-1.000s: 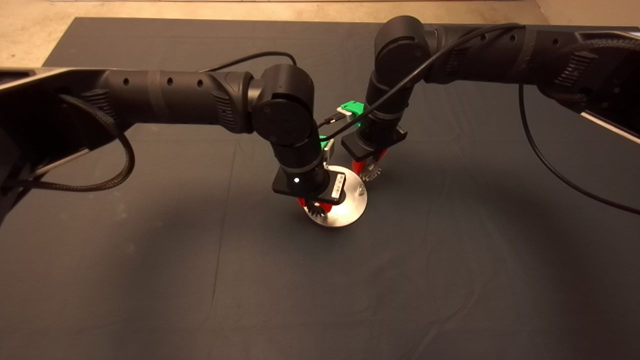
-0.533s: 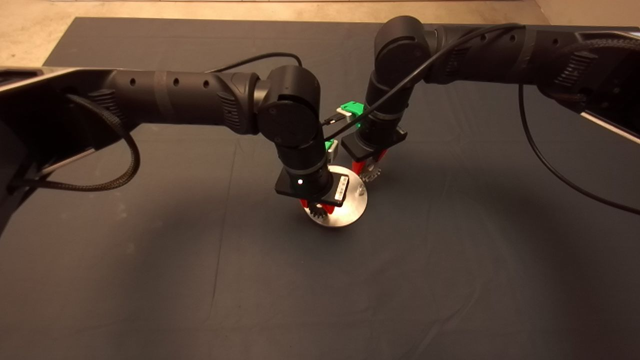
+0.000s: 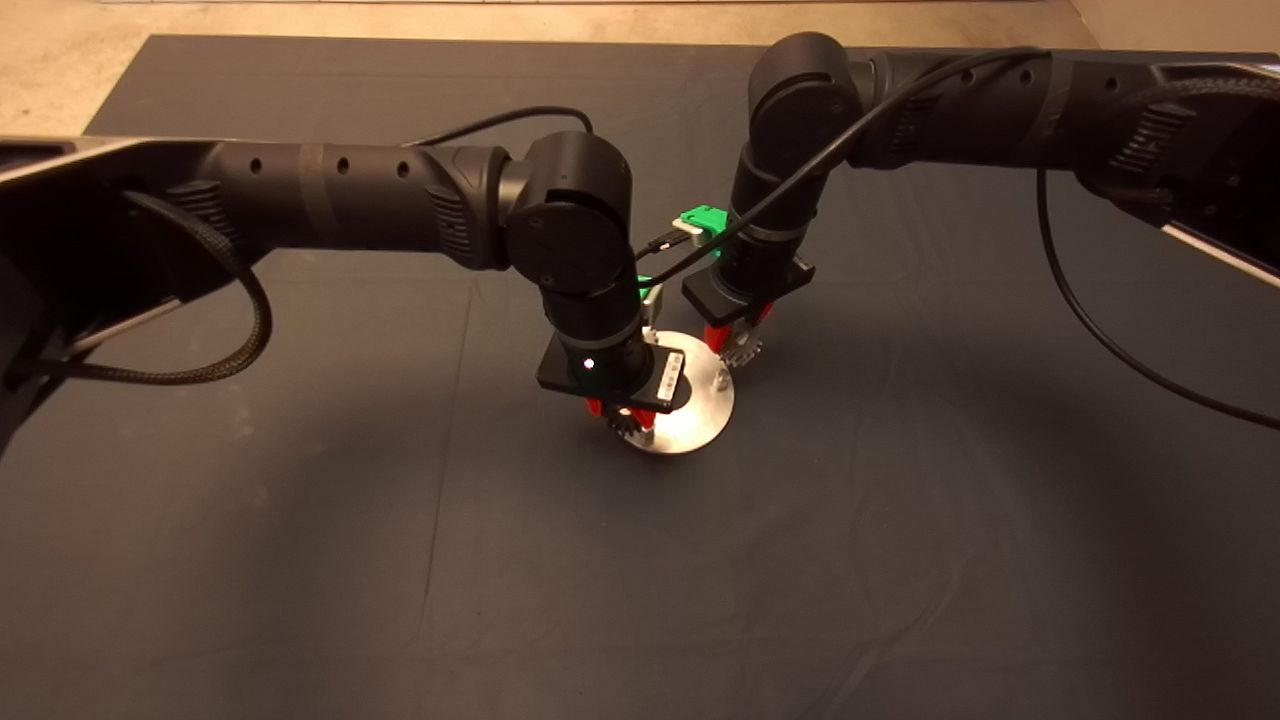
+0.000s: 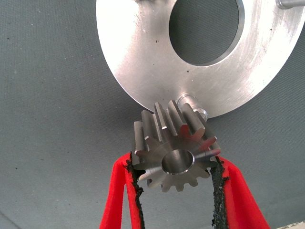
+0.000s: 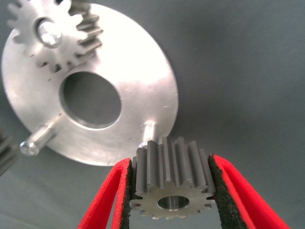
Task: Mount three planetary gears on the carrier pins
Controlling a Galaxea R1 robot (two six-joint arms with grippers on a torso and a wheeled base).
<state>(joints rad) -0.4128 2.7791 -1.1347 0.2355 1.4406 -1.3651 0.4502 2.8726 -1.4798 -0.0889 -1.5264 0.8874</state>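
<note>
The silver disc (image 3: 697, 418) lies mid-mat. In the right wrist view one gear (image 5: 53, 34) sits on a pin of the disc (image 5: 143, 81), and two carrier pins stand bare (image 5: 39, 138) (image 5: 147, 130). My left gripper (image 3: 622, 418) is shut on a second gear (image 4: 175, 151), held just above the disc's near-left rim (image 4: 138, 62) beside a bare pin (image 4: 193, 102). My right gripper (image 3: 738, 342) is shut on the third gear (image 5: 171, 183), held off the disc's far-right rim, next to the other bare pin.
Both black arms cross above the dark mat (image 3: 300, 520) and meet at the disc, wrists close together. A black cable (image 3: 1090, 330) hangs from the right arm. Bare floor (image 3: 60, 60) shows beyond the mat's far edge.
My left gripper shifted a little right, then back left and nearer, with its gear over the disc's rim. The right gripper has barely moved.
</note>
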